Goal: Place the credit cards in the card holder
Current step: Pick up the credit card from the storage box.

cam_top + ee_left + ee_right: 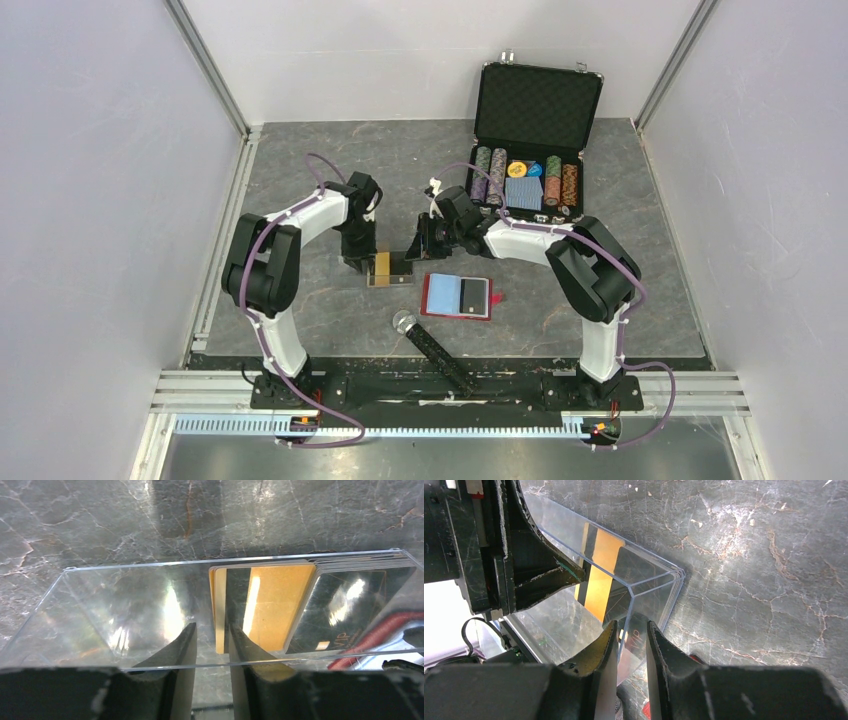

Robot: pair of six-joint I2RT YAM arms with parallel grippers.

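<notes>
Most credit cards are held in clear case, clamped by right pincer; left pincer narrow, grip cannot be told; card holder laid open.

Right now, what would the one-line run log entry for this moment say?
right end effector: pinching clear case end wall | left end effector: at gold card in case, grip unclear | card holder: lying open

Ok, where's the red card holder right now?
Top view: the card holder lies open near the centre, just right of the clear case, slightly lower in frame.
</notes>
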